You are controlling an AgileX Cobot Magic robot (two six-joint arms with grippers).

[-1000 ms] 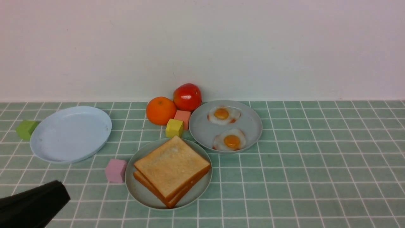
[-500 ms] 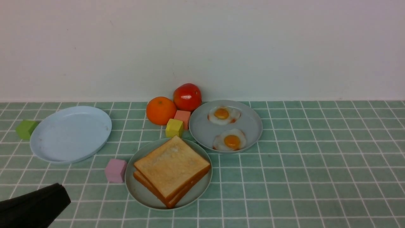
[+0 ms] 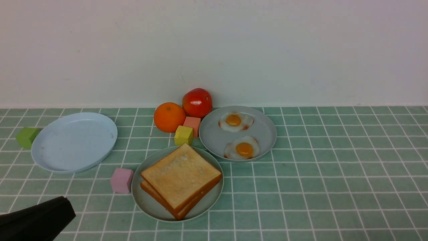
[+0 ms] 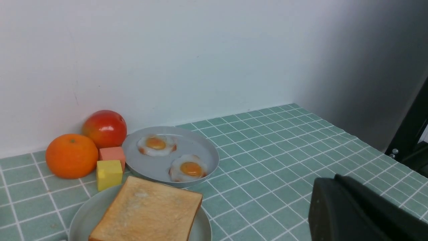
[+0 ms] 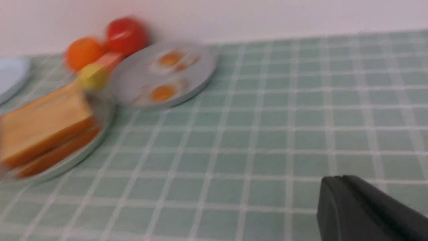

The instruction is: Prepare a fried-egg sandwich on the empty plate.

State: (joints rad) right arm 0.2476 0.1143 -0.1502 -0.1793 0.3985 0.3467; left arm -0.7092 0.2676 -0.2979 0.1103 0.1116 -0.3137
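Hanging over the table's near-left corner, the left gripper [image 3: 50,214] was just a black lump, so I couldn't tell if its fingers were apart. Toast slices [image 3: 180,179] sat ahead toward the middle, corner-on. The empty plate [image 3: 74,142] was farther back along the left edge, so the left arm looked nearer.
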